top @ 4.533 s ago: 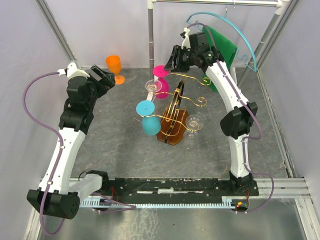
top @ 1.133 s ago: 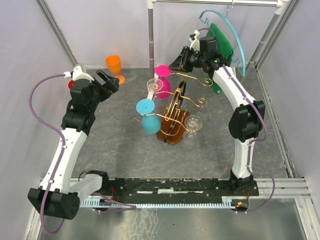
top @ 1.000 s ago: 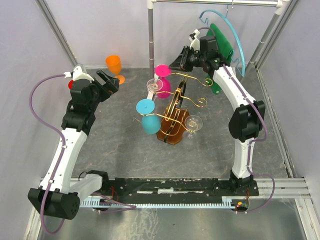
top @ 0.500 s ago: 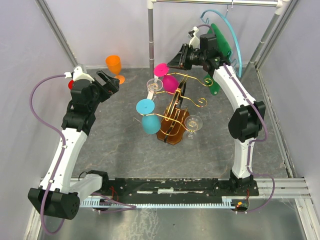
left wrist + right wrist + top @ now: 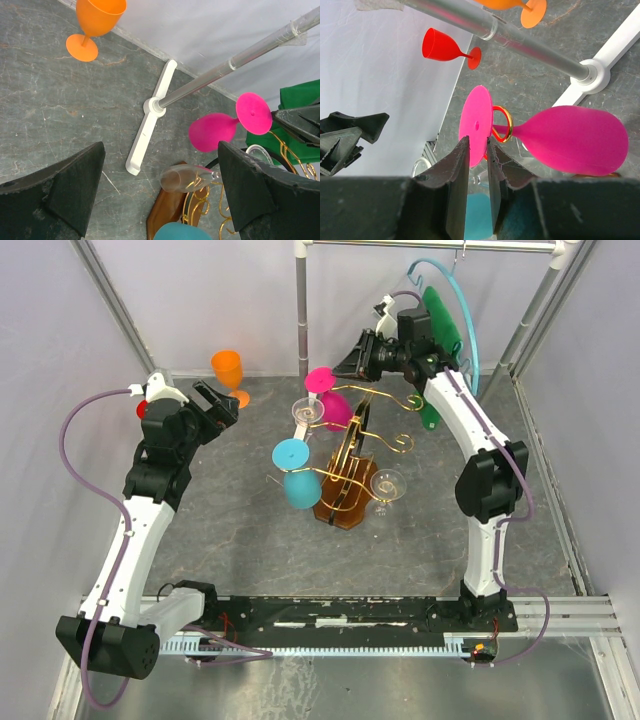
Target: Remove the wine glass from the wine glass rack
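The right jaws reach in from the back right of the desk and are closed to a narrow gap on the rim of the foot of the pink wine glass. In the right wrist view the fingers stand on either side of the disc's edge. The glass is not off yet: its stem runs through a gold curl at the end of an upper arm of the wine glass rack. It hangs tilted, with the foot toward the jaws and the bowl leaning in toward the rack's middle.

1 second ago the bowl hung almost straight below the foot; since then it has swung toward the rack's column, while the foot has barely moved. 4.5 seconds ago the right wrist sat lower and nearer the rack. The green cloth behind it then faced the camera broadly and is now turned nearly edge-on.

The left jaws are spread wide with nothing in them, above the back left of the desk and pointing toward the orange glass, as they were 1 second ago. The red glass was hidden by that arm 4.5 seconds ago.

The blue glass and the 2 clear glasses hang on the rack where they did before.
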Motion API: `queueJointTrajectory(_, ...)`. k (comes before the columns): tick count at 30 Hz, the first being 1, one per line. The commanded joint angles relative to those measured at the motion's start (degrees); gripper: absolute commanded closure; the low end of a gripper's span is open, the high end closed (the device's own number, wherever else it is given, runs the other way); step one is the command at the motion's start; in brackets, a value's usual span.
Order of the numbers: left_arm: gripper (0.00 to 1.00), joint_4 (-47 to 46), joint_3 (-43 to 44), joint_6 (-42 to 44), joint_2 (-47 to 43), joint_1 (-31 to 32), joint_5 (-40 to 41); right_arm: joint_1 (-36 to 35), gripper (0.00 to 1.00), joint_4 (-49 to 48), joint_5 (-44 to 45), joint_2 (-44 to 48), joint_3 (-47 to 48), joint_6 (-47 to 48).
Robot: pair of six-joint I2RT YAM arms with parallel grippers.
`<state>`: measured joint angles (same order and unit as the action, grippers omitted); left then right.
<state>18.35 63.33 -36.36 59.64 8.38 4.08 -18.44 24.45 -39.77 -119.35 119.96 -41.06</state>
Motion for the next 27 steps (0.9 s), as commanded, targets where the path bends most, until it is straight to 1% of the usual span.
queueJointTrajectory(1, 0.00, -1.5, -0.4, 0.2, -0.2, 0.1, -0.8, -1.3, 0.72, -1.0, -2.4, -1.6, 3.5, 0.2)
queueJointTrajectory(10, 0.00, -1.4, -0.4, 0.4, -0.2, 0.1, -0.8, -1.9, 0.71, -1.2, -3.7, -3.0, 5.4, -0.3)
queueJointTrajectory(18, 0.00, -1.5, -0.6, 0.3, -0.1, 0.1, -0.9, -2.0, 0.71, -3.8, -5.5, -2.8, 4.9, -2.0)
queueJointTrajectory(21, 0.00, -1.4, -0.6, 0.4, -0.2, 0.1, -0.9, -2.0, 0.70, -1.7, -3.6, -2.4, 5.2, -0.5)
queueJointTrajectory(27, 0.00, -1.4, -0.6, 0.4, -0.2, 0.1, -0.9, -2.0, 0.71, 7.6, 2.0, -3.0, 8.5, 5.0)
